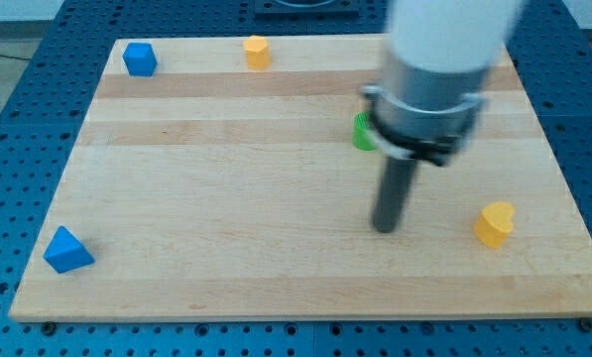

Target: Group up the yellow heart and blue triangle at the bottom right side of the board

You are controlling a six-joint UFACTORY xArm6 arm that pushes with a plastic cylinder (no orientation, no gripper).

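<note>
Camera view shows my tip (386, 227) resting on the wooden board (226, 228) right of centre, touching no block. There are no jaws on this arm to spread or press, only the plain dark rod, so nothing is being pinched.

The yellow heart (495, 222) sits near the view's right edge, a little to the right of my tip and already close to the bottom right area. The blue triangle (66, 250) lies far off at the view's bottom left corner, well apart from both tip and heart. By my reckoning the heart needs only a small nudge downward, if any; the long job is bringing the triangle across.

To do that well, I would take the tip round to the triangle's left side, passing clear of it, and push along the bottom strip toward the right, keeping the rod behind the block's middle so it does not spin off or slide over the near edge. Slow down near the heart so the two end up side by side without knocking the heart away.

A green block (361, 131) is half hidden behind the arm's housing, its shape unclear. A blue cube (139, 59) and a yellow block (257, 51) sit along the view's top, out of the way.

Pale planks make up the board, which lies on a blue perforated bench (8, 129).
</note>
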